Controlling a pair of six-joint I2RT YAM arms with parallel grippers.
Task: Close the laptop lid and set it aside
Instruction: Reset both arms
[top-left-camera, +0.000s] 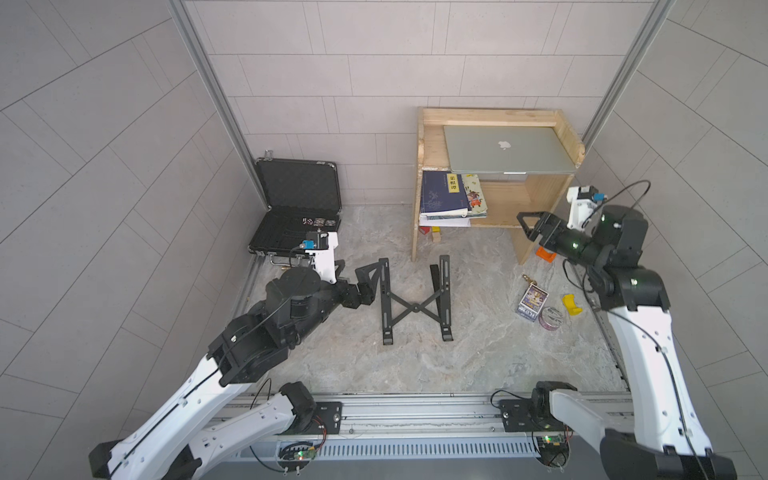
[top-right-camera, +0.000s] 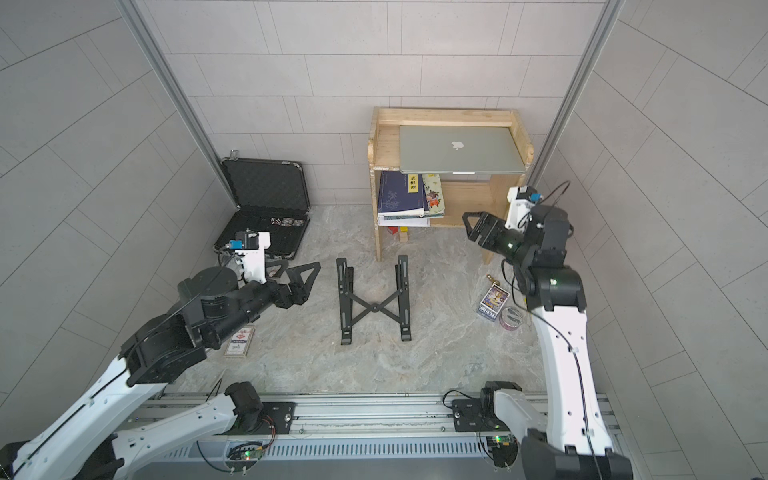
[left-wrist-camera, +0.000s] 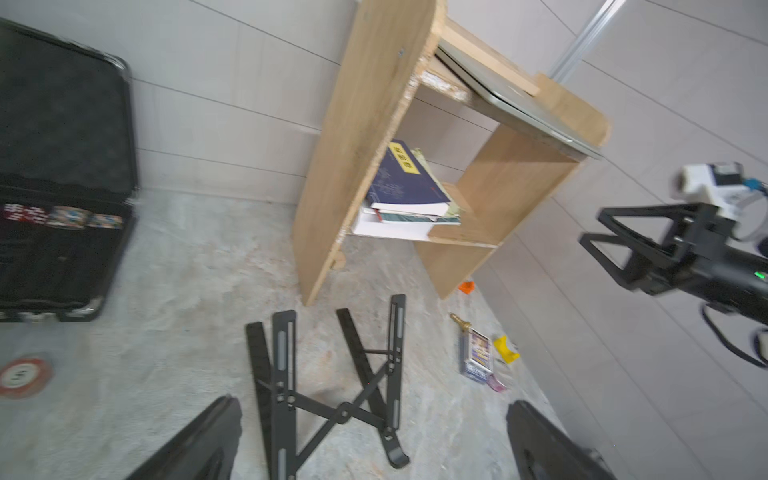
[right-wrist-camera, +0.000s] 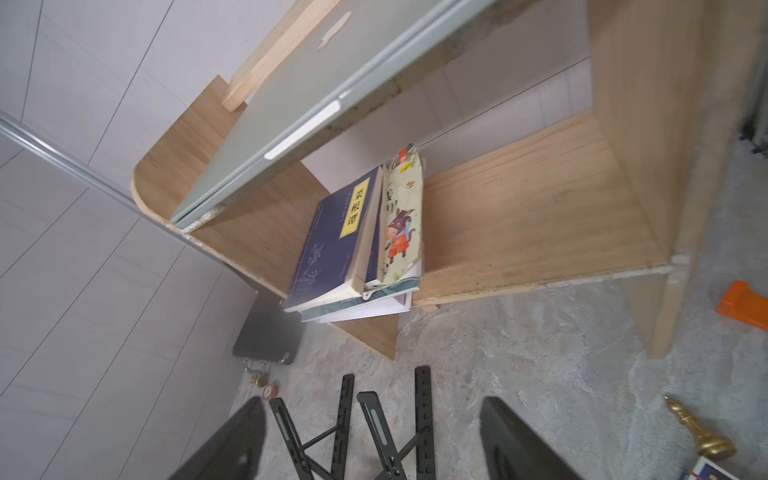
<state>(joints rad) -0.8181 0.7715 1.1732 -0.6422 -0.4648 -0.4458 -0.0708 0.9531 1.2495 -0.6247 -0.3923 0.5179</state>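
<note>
The laptop (top-left-camera: 511, 160) is one slim slab of matte silver metal with rounded corners, shut flat. Its lid (top-right-camera: 457, 145) faces up, plain but for a pale apple logo in the middle. In the right wrist view a pale thumb notch shows in the front edge. It lies on the top board of the shelf (top-left-camera: 432, 145), upper right of centre in both top views, with its front edge overhanging the board a little.

The shelf is one piece of light raw wood with two levels and raised rims round the top. On its lower board lies one stack of books (top-left-camera: 446, 195), at least three, with a dark blue paperback uppermost.

One black stand (top-left-camera: 415, 305), two slotted rails joined by an X of thin bars, lies at centre on the grey marbled table (top-left-camera: 457, 361). One black foam-lined case (top-left-camera: 297, 208) stands open at upper left.

There are two black grippers with triangular open-frame fingers. The left gripper (top-right-camera: 303, 266), just left of the stand, is spread wide and empty. The right gripper (top-left-camera: 525, 226), beside the shelf's right leg, is likewise spread and grasps nothing.
</note>
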